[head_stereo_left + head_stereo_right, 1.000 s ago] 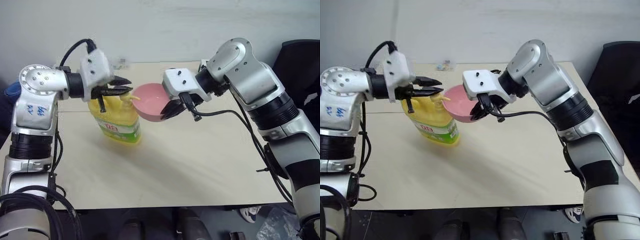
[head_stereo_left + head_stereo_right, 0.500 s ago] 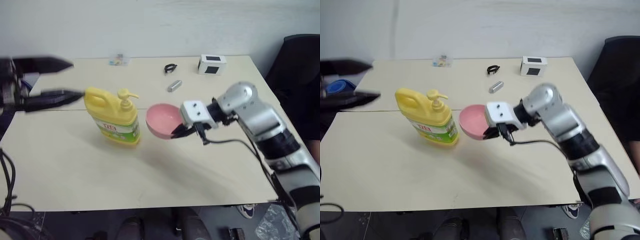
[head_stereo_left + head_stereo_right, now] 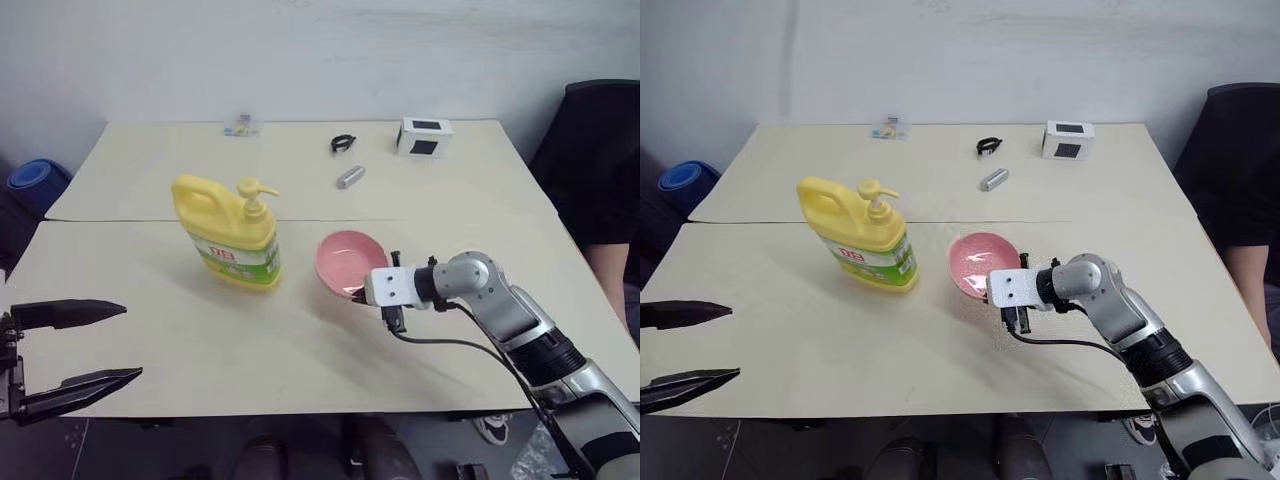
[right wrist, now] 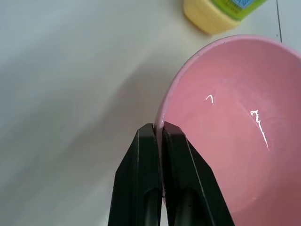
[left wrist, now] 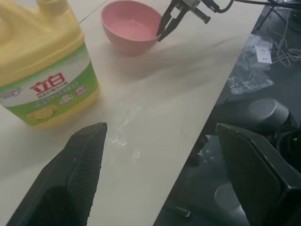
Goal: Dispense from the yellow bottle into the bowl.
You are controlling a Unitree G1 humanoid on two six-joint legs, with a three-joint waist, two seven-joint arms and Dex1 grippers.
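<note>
you have a pale table (image 3: 300,350) under a white wall. the yellow bottle (image 3: 232,236) stands upright left of centre, the bowl (image 3: 346,263) just right of it. the right gripper (image 4: 160,136) pinches the bowl's near rim between nearly closed fingers. at the lower left, the left gripper (image 3: 80,345) hangs spread wide, holding nothing. a silver tube (image 3: 349,176) lies farther up.
</note>
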